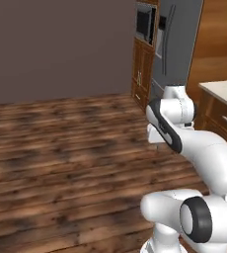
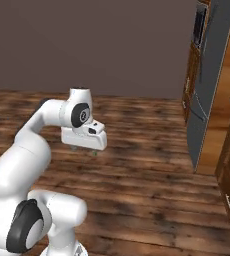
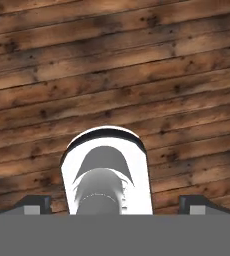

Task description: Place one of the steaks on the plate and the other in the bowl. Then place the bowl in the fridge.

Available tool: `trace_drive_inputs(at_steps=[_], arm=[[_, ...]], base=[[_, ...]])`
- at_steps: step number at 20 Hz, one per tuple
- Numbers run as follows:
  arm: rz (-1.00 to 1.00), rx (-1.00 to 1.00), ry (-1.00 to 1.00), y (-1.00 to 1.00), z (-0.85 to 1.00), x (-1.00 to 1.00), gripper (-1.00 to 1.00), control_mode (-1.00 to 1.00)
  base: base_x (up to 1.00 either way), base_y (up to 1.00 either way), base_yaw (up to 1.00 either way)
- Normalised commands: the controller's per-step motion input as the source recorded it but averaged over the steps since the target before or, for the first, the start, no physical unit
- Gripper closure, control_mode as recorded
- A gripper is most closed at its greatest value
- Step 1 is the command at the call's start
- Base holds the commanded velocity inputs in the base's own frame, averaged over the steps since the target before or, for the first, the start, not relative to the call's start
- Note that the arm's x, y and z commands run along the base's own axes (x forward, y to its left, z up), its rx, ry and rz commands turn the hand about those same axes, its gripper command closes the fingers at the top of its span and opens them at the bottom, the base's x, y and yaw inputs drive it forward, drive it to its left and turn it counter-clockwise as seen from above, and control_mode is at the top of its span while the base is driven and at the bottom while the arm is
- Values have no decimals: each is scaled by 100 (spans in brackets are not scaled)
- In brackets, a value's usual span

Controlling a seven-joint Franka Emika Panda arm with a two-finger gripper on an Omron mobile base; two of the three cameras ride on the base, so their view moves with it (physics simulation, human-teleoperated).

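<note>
Hovering over knotty dark wood floor planks (image 3: 112, 60), the jaws (image 3: 115, 205) stand wide apart, holding nothing; the tall grey steel fridge (image 2: 209, 80) (doors shut) stands well ahead, right.

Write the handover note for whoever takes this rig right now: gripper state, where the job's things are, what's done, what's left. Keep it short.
Gripper: open, nothing between the fingertips, pointing down over bare wooden floor.
Arm: folded close above the base, out in the open room.
Fridge: ahead to the right, doors shut, next to the built-in microwave.
A corner of a pale counter is at the far right.
Done: nothing I can confirm from these views.
Left: find the steaks, plate and bowl; one steak on the plate, one in the bowl; then put the bowl in the fridge, which likely needs a door opened first.
</note>
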Motion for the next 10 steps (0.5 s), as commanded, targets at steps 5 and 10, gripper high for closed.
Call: trace_drive_inputs(at_steps=[5, 10], arm=[[0, 0, 0, 0, 0, 0, -100, 100], [0, 0, 0, 0, 0, 0, -100, 100]], base=[[95, 74, -26], [97, 80, -17]])
